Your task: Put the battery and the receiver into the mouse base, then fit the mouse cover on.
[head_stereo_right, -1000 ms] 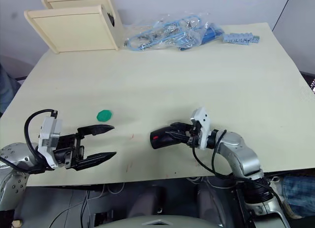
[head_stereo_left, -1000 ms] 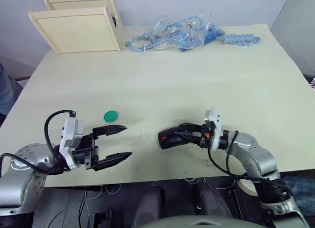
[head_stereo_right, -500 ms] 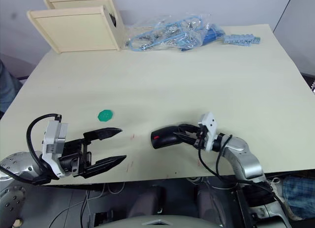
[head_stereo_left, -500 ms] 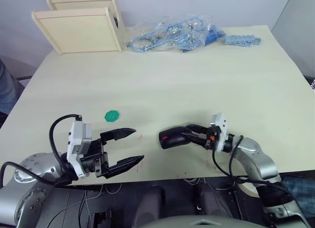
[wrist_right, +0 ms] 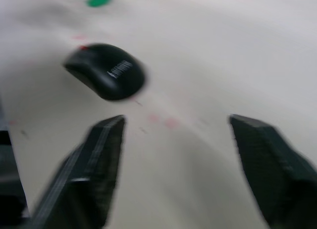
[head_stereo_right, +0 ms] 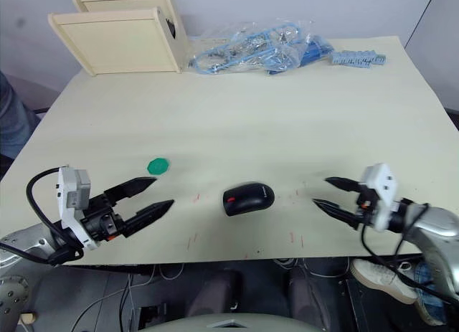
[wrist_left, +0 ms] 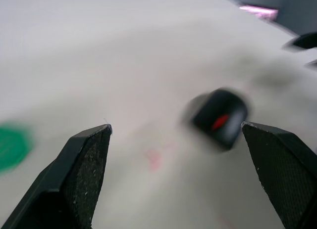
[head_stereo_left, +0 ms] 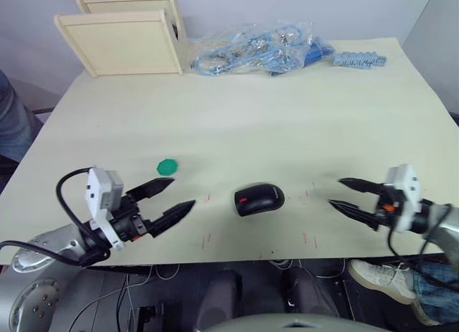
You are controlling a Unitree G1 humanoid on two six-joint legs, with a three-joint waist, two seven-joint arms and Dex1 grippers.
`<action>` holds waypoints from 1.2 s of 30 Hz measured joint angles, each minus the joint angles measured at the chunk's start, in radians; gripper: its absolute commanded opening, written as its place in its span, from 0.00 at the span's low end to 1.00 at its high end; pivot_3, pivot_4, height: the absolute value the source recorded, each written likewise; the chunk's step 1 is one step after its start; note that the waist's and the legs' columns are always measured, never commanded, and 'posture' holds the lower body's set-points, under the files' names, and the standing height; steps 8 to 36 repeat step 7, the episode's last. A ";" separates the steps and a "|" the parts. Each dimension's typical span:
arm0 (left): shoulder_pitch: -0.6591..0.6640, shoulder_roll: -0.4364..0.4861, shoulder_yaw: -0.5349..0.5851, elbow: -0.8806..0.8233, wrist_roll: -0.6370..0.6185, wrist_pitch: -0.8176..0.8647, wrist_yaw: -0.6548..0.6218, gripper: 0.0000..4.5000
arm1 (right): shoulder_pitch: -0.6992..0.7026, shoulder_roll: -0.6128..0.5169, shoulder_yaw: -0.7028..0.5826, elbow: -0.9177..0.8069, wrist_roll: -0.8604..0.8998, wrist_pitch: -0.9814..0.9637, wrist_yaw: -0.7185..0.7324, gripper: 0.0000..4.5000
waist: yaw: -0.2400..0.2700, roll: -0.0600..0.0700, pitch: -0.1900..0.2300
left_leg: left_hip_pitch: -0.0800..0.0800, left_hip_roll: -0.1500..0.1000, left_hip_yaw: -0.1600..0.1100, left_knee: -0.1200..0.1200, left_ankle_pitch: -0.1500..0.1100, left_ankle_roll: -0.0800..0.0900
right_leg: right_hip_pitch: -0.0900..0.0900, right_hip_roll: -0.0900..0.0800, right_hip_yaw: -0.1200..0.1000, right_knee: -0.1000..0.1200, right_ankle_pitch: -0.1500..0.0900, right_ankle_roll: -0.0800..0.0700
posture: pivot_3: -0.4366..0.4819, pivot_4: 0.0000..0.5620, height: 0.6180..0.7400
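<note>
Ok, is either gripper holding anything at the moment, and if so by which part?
Nothing is held. The left gripper and right gripper are both open, apart from the assembled glossy black mouse lying between them on the table.

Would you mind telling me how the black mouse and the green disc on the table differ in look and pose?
The mouse is black, domed and glossy with a red wheel; the green disc is flat and plain. The mouse is clearly bigger than the disc. The mouse lies between the left pincer and right pincer; the disc lies beside the left one. Both rest free on the table, untouched.
</note>
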 measured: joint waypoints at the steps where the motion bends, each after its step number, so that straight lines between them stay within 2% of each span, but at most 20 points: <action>1: 0.008 -0.003 -0.001 0.015 0.010 -0.006 -0.008 1.00 | 0.018 -0.003 -0.018 0.000 0.002 -0.003 0.005 0.99 | -0.001 -0.001 0.000 | 0.000 0.000 0.000 0.000 0.000 0.000 | 0.000 0.000 0.000 0.000 0.000 0.000 | 0.48 0.27 1.00; 7: 0.093 -0.042 0.007 0.055 0.069 -0.092 -0.084 1.00 | 0.099 -0.001 -0.046 0.000 0.010 -0.028 0.027 0.99 | 0.002 -0.002 0.001 | 0.000 0.001 0.002 0.000 0.000 0.000 | 0.000 0.000 0.001 -0.001 -0.002 -0.003 | 0.48 0.27 1.00; 36: 0.093 -0.042 0.007 0.055 0.069 -0.092 -0.084 1.00 | 0.099 -0.001 -0.046 0.000 0.010 -0.028 0.027 0.99 | 0.002 -0.002 0.001 | 0.000 0.001 0.002 0.000 0.000 0.000 | 0.000 0.000 0.001 -0.001 -0.002 -0.003 | 0.48 0.27 1.00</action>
